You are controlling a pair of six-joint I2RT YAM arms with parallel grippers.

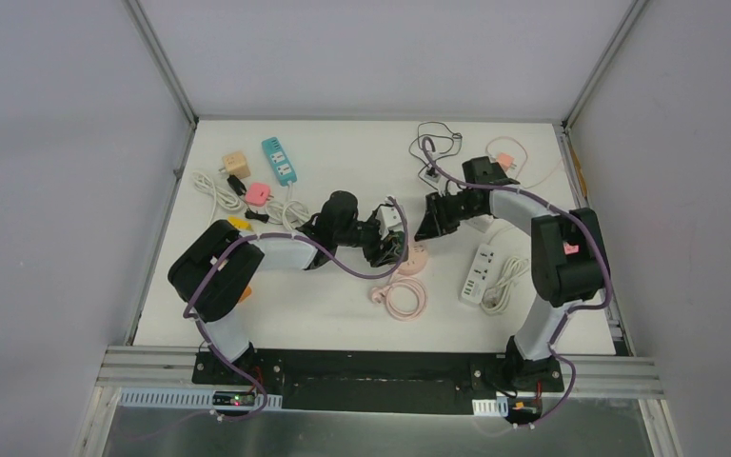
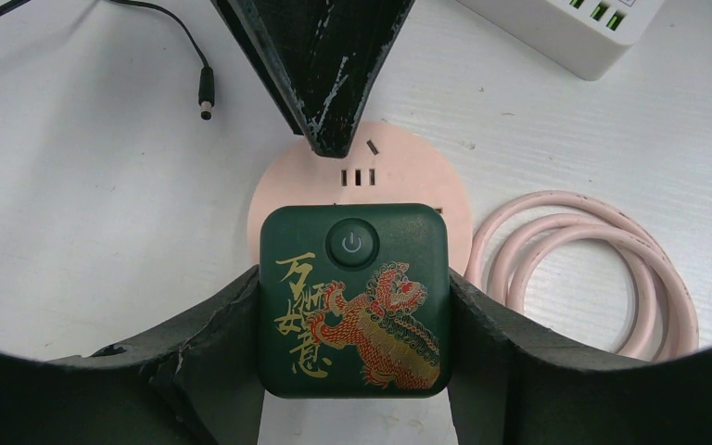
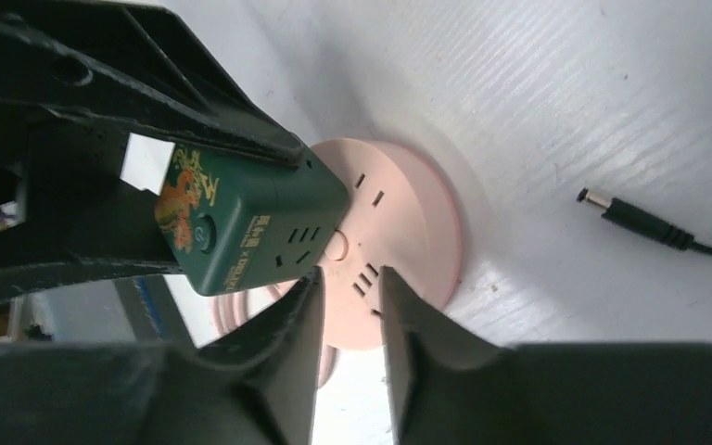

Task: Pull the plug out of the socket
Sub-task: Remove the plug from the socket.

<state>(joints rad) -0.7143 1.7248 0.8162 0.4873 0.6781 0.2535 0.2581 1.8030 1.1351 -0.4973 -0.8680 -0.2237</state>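
Note:
A dark green cube plug point(image 2: 354, 297) with a gold and red lion and a power button sits on the round pink socket point(image 2: 408, 176). My left gripper point(image 2: 354, 311) is shut on the plug, one finger against each side. In the top view the plug point(image 1: 388, 249) and socket point(image 1: 411, 263) lie at the table's middle. My right gripper point(image 3: 352, 278) comes from the right. Its fingertips are above the socket's point(image 3: 408, 213) face beside the plug point(image 3: 250, 222), a narrow gap between them and nothing in it.
The socket's pink cable point(image 1: 405, 297) coils toward the near side. A white power strip point(image 1: 478, 273) lies to the right. A black barrel connector point(image 3: 635, 222) lies loose near the socket. At the back left are a teal strip point(image 1: 279, 160), a beige cube point(image 1: 236, 164) and white cords point(image 1: 214, 190).

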